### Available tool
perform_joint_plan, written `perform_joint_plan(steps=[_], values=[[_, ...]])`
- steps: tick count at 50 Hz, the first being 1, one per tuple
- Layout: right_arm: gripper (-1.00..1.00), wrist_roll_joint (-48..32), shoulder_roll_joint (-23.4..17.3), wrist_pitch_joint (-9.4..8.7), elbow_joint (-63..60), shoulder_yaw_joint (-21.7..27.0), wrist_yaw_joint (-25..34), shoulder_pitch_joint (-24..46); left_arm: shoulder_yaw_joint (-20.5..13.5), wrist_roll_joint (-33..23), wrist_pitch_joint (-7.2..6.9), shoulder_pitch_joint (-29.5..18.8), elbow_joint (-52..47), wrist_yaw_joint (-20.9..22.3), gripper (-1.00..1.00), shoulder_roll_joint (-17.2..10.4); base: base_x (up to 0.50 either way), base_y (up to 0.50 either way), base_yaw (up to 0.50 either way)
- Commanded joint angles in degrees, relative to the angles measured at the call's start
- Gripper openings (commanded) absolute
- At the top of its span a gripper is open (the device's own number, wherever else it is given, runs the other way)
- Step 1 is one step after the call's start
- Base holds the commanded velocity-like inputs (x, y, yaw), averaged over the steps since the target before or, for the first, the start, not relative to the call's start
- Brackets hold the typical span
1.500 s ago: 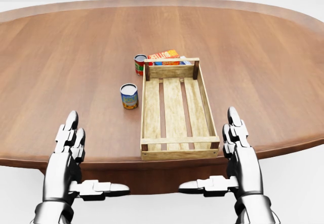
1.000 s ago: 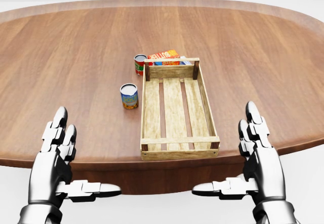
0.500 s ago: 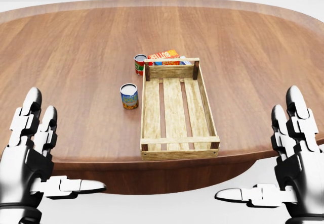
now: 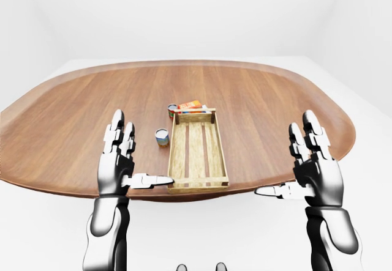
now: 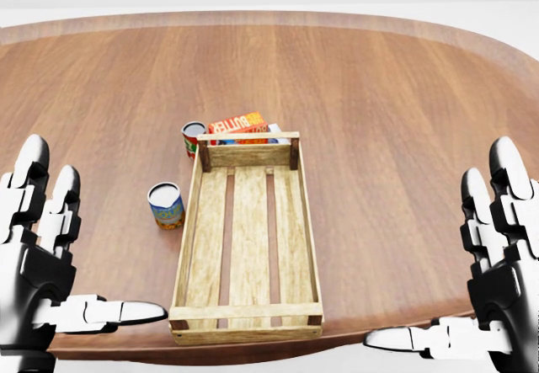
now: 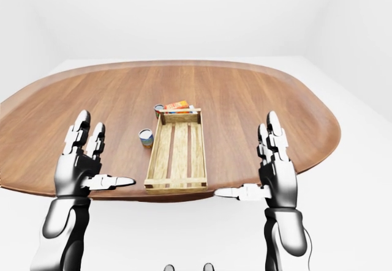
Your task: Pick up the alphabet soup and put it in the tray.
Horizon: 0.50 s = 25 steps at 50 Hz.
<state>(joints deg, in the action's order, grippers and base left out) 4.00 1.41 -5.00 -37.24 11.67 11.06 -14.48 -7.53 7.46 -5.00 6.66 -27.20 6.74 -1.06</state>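
1. Table (image 5: 404,120): oval, brown wood, most of the head view is filled by it; white surroundings are seen in the eye views.
2. Tray (image 5: 192,263): slatted wooden crate, lying flat near the table's bottom edge in the head view, long side running top to bottom, nothing seen inside.
3. Left hand (image 5: 38,268): seen at the left edge of the head view, raised over the table's bottom edge, fingers (image 5: 29,167) spread and pointing up, thumb stuck out toward the tray; nothing is held.
4. Right hand (image 5: 497,280): seen at the right edge, same pose mirrored, fingers apart, thumb pointing left; nothing is held. Both hands are well apart from the cans.
5. Box (image 5: 238,125): orange-red, lying just past the tray's top end in the head view, partly hidden by the end wall.
6. Soup can (image 5: 167,205): upright on the table, just left of the tray, blue-and-yellow label, silver lid; not touching the tray.
7. Red can (image 5: 194,139): upright at the tray's top-left corner, beside the box; label too small to be read.
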Motion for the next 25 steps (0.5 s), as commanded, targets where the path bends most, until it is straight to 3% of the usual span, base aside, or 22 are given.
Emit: perform_joint_plan(steps=[1,25], values=[[1.00,-1.8,0.0,0.00,-0.5,-1.1,0.5,-0.4,-0.3,-0.2,0.00,0.4,-1.2,-0.2,1.00,0.1,0.50,0.00,0.00],[1.00,-1.0,0.0,0.00,-0.9,-1.7,1.3,-0.8,-0.6,0.1,0.00,0.2,-1.5,-0.3,1.00,0.1,0.50,0.00,0.00]])
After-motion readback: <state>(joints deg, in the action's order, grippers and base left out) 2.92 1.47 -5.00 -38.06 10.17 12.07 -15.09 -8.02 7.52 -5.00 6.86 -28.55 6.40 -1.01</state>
